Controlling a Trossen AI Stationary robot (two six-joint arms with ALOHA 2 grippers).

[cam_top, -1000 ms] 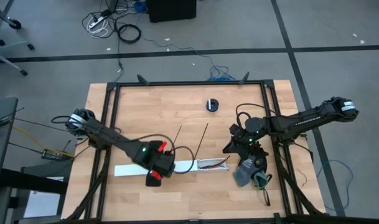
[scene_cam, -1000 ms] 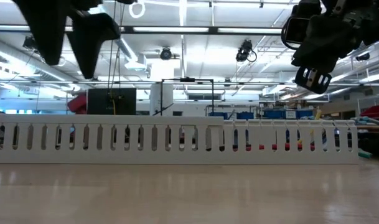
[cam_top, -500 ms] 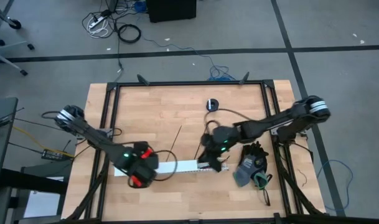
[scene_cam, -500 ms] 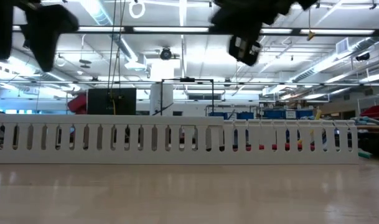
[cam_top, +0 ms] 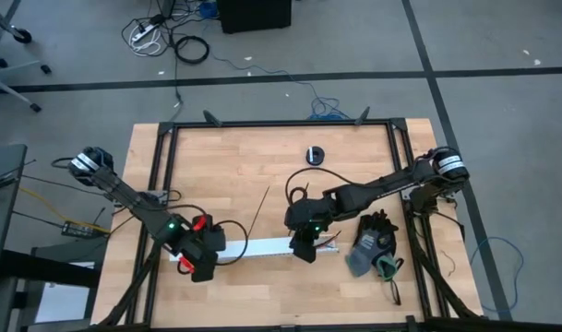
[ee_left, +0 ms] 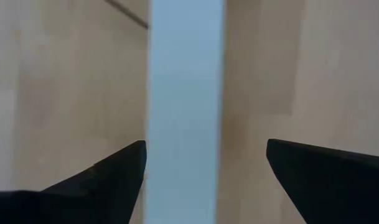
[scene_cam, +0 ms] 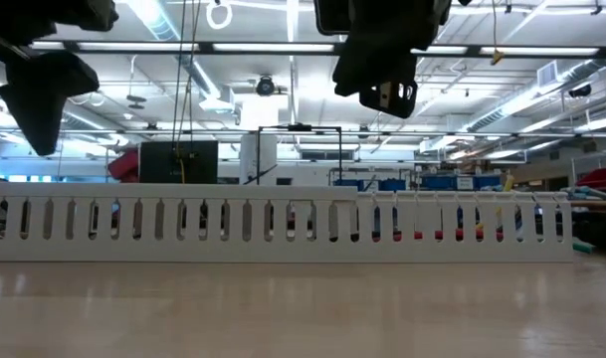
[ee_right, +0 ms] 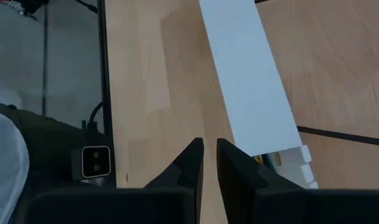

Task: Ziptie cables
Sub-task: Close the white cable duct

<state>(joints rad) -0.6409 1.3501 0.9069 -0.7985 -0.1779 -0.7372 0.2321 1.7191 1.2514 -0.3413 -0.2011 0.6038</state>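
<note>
Lying across the near part of the wooden table (cam_top: 225, 157) is a long white slotted channel (cam_top: 262, 247), with a little of the coloured cables (cam_top: 328, 242) showing at its right end; in the low view red and other colours show through the slots there. Above the channel's left end hovers the left gripper (ee_left: 205, 171), its two dark fingers (ee_left: 108, 177) spread wide with the white channel running between them, touching neither. Over the channel's right part hangs the right gripper (ee_right: 210, 163), fingers nearly together and holding nothing, clear of the table. Just right of it, near the table's right edge, lies a dark glove (cam_top: 373, 242). Farther back, two thin black zipties rest on bare wood, and beyond them sits a small round black object (cam_top: 315, 155).
</note>
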